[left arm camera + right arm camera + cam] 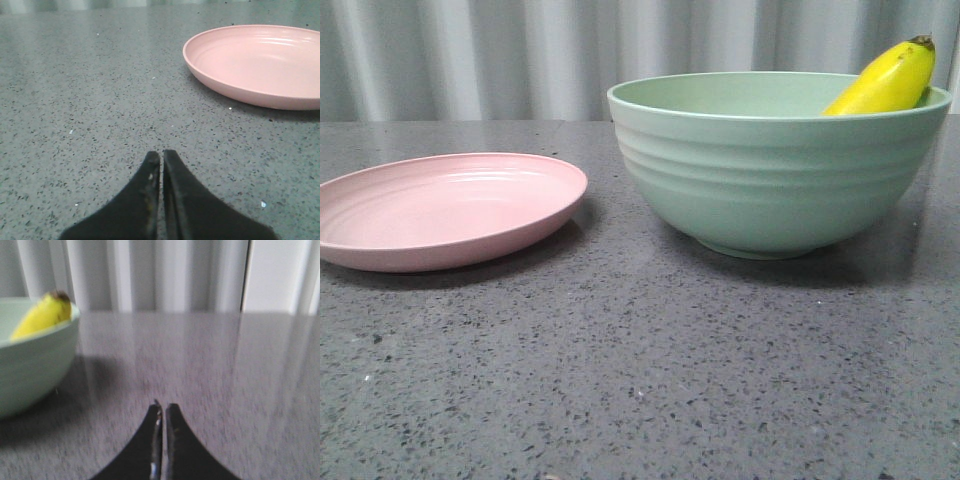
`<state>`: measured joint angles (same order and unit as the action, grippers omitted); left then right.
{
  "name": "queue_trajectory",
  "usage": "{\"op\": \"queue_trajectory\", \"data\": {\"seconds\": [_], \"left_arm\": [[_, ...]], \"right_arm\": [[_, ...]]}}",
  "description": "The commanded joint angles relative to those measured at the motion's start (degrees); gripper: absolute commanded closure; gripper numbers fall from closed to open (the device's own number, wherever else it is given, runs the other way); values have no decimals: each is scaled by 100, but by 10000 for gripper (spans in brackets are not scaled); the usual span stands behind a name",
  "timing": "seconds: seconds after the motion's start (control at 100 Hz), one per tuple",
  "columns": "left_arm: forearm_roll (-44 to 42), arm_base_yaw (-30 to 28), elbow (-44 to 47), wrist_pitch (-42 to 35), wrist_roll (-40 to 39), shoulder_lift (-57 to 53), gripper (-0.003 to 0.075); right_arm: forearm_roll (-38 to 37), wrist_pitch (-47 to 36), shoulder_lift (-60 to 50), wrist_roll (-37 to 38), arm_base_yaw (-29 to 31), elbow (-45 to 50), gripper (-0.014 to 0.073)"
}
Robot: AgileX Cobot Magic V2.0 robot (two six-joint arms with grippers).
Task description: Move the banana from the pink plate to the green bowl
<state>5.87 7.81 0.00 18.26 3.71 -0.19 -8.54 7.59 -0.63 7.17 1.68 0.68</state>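
Banana sits inside the green bowl, leaning on the bowl's right rim with its dark stem tip poking up above the edge. Left to right across the front view: pink plate with nothing on it, lying flat on the speckled grey table; a strip of bare table; then the bowl, much taller than the plate, the two near but apart. Pale corrugated wall behind. Left wrist view: left gripper low over the table, fingers clenched together, nothing between them; plate just beyond and off to one side, not touched. Right wrist view, somewhat blurred: right gripper likewise low over bare table, fingers pressed together and holding nothing; bowl with the banana's tip at the rim stands apart from it.
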Motion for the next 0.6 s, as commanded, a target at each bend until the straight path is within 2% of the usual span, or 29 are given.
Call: {"op": "queue_trajectory", "data": {"seconds": [0.0,0.22,0.59], "left_arm": [[8,-10,55,-378,10,-137,741],[8,-10,55,-378,10,-137,741],[8,-10,55,-378,10,-137,741]], "right_arm": [[6,34,-122,-41,36,108,659],[6,1051,-122,-41,36,108,659],[6,1003,-122,-41,36,108,659]]}}
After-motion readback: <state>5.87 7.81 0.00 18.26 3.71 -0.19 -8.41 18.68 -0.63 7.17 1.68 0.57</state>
